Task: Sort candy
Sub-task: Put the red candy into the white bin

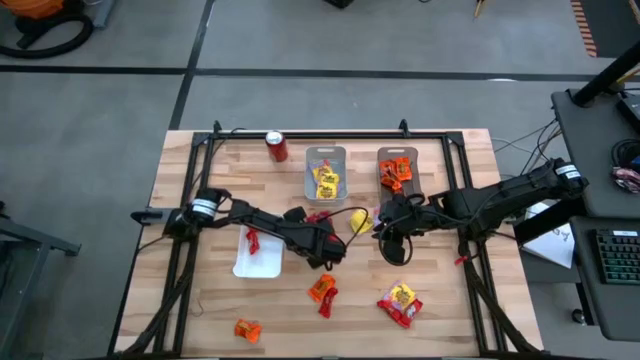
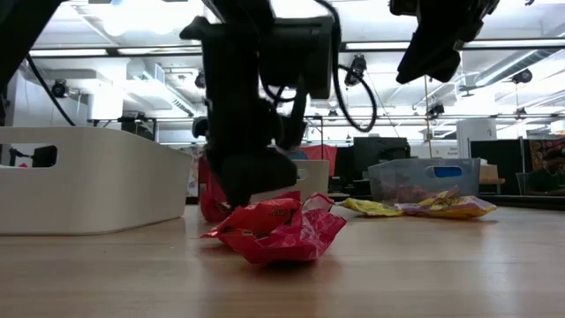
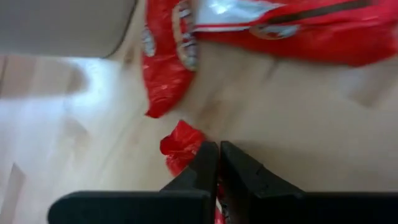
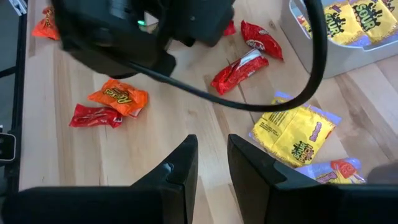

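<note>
My left gripper (image 1: 325, 254) is low over the table's middle, shut on a red candy packet (image 2: 279, 231), right of the white tray (image 1: 258, 262), which holds one red candy (image 1: 252, 240). My right gripper (image 4: 211, 165) is open, empty and raised above the table (image 2: 433, 49), near a yellow candy (image 1: 360, 220). Two grey trays at the far side hold yellow candy (image 1: 325, 180) and orange candy (image 1: 395, 172). Loose candy lies near the front: orange and red (image 1: 322, 290), yellow and red (image 1: 400, 302), orange (image 1: 247, 329). My left gripper pinches a crumpled edge of the red packet (image 3: 180, 146) between its two shut fingers, which come from above, pointing down. The packet's bulk (image 2: 291, 238) lies on the table below the fingers.
A red soda can (image 1: 277, 147) stands at the far left by the grey trays. Two more red packets (image 4: 239, 68) (image 4: 261, 40) lie just beyond my left gripper. Bare wood shows at the front left (image 1: 200, 300) and front right (image 1: 460, 310).
</note>
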Controlling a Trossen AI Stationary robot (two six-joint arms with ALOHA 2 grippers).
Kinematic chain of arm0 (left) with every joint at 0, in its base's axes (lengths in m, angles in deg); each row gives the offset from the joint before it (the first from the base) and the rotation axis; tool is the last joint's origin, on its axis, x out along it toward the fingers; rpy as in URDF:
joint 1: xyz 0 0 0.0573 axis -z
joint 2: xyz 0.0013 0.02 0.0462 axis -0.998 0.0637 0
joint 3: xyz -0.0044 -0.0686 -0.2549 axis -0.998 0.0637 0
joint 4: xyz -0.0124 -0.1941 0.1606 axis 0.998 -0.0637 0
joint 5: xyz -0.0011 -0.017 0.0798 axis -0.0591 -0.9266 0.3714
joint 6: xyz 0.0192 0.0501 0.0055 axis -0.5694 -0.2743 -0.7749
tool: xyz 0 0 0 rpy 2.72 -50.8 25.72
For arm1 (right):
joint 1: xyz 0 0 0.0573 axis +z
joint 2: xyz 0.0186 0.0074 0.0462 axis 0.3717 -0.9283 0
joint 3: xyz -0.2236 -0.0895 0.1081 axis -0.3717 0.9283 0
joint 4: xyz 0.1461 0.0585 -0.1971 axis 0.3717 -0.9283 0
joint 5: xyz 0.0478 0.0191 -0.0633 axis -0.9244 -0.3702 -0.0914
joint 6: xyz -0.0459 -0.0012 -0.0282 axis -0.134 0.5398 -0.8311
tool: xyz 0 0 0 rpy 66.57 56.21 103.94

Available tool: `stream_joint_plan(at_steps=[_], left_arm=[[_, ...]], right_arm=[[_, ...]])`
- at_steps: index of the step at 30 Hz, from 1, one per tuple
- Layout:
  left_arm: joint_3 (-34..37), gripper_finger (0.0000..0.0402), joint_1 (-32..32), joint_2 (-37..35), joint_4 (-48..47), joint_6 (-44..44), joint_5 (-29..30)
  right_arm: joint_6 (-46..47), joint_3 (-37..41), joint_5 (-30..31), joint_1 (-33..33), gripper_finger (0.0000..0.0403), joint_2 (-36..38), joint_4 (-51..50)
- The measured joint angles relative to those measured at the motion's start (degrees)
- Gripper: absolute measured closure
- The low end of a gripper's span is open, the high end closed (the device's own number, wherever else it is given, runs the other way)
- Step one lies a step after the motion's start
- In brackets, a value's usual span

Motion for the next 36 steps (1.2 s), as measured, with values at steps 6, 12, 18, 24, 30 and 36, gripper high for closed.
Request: stream_joint_plan(at_steps=[6,12,18,24,30,36], left_arm=[[-3.5,0.0402,1.8,0.0,0.3,-3.5,-4.4],[-5.7,0.0401,3.4,0.0,0.3,-5.2,-3.6],[-6.9,0.0389,2.9,-0.1,-5.8,0.0,-1.9],[-6.7,0.0327,1.6,-0.2,-10.4,3.7,2.7],[-6.2,0.0251,0.8,1.7,-10.2,1.8,-1.8],[-6.3,0.0219,0.0,3.9,-10.4,1.6,-1.8]], right_arm=[[0.1,0.2,0.0,0.0,0.0323,0.0,0.0],[0.2,0.4,-0.1,0.0,0.0323,0.0,0.0],[0.2,0.4,0.0,0.0,0.0323,0.0,0.0],[0.4,0.5,0.0,0.0,0.0323,0.0,0.0],[0.8,0.5,0.0,0.0,0.0323,0.0,0.2],[0.7,0.5,0.0,0.0,0.0323,0.0,1.3]])
